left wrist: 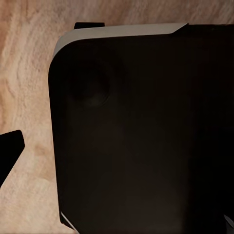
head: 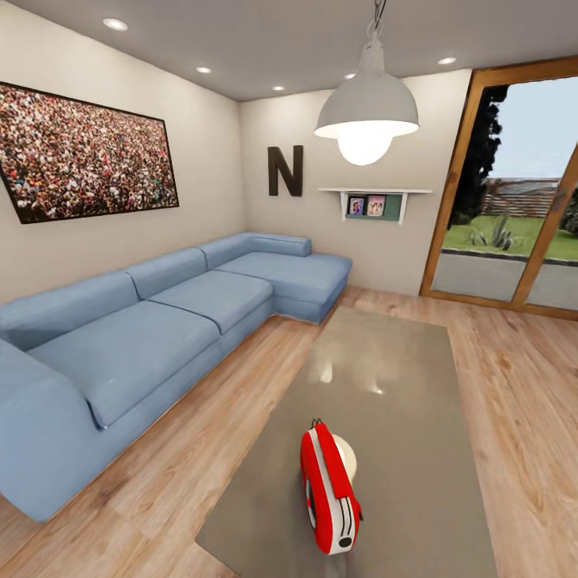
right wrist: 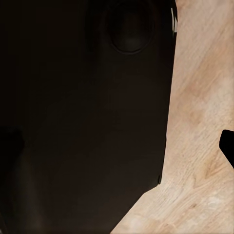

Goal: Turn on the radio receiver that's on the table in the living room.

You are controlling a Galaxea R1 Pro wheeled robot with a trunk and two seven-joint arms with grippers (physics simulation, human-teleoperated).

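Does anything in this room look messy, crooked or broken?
Nothing stands out. The red radio receiver stands upright at the near end of the table, with the hanging lamp's round white reflection close behind it. The blue sofa and wall picture look tidy.

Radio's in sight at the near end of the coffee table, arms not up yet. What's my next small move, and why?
Probably raise one arm toward the small red, white-striped radio receiver. It stands upright at the near end of the glossy grey-brown coffee table, and both wrist views face dark robot bodywork and wood floor, so no gripper is aimed at it.
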